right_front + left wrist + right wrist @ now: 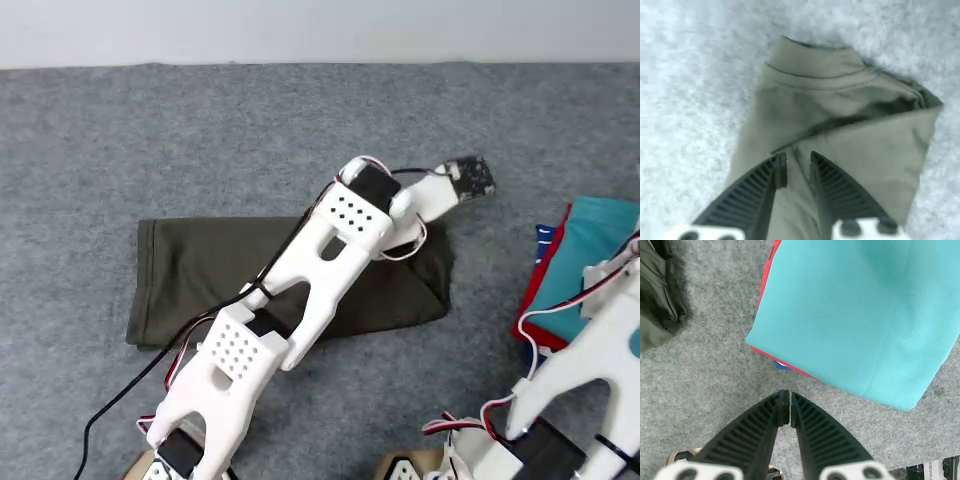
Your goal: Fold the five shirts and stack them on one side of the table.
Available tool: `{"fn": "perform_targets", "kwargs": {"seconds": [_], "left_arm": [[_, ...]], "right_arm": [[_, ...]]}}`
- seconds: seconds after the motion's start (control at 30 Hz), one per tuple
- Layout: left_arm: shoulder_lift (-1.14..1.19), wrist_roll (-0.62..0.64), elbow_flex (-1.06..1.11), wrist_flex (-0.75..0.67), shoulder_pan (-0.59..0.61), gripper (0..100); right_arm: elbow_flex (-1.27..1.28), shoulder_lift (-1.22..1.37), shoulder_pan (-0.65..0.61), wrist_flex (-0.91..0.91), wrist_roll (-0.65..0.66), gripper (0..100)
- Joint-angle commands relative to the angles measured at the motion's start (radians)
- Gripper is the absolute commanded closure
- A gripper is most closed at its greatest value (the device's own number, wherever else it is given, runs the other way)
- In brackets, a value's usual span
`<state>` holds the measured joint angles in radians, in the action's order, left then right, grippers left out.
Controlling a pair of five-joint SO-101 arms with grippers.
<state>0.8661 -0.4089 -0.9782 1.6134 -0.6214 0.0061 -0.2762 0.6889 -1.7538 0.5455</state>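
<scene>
1. My left claw (796,169), tips slightly apart over the folded olive shirt (850,145) at the middle of the table (80,150), could snag one layer and undo the fold.
2. My right claw (790,407), closed beside the teal-topped stack (865,315), might nudge it askew.

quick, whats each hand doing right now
left hand: slightly open over the olive shirt, no clear grip on it
right hand: closed, empty, over the table beside the teal shirt
</scene>
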Motion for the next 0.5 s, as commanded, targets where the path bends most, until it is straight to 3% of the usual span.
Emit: {"fn": "perform_targets", "kwargs": {"seconds": [0.0,0.1,0.23,0.47], "left_arm": [[-0.029,0.018,-0.107,0.087,-0.003,89],[-0.029,0.02,-0.122,0.121,0.003,83],[-0.048,0.02,-0.124,0.143,0.029,83],[-0.255,0.08,0.008,0.143,0.212,83]], "right_arm": [[-0.043,-0.036,0.008,-0.038,0.005,98.8],[-0.043,-0.036,0.008,-0.038,0.005,98.8],[-0.043,-0.036,0.007,-0.038,0.005,98.8],[-0.043,-0.038,0.008,-0.042,0.006,98.8]]}}
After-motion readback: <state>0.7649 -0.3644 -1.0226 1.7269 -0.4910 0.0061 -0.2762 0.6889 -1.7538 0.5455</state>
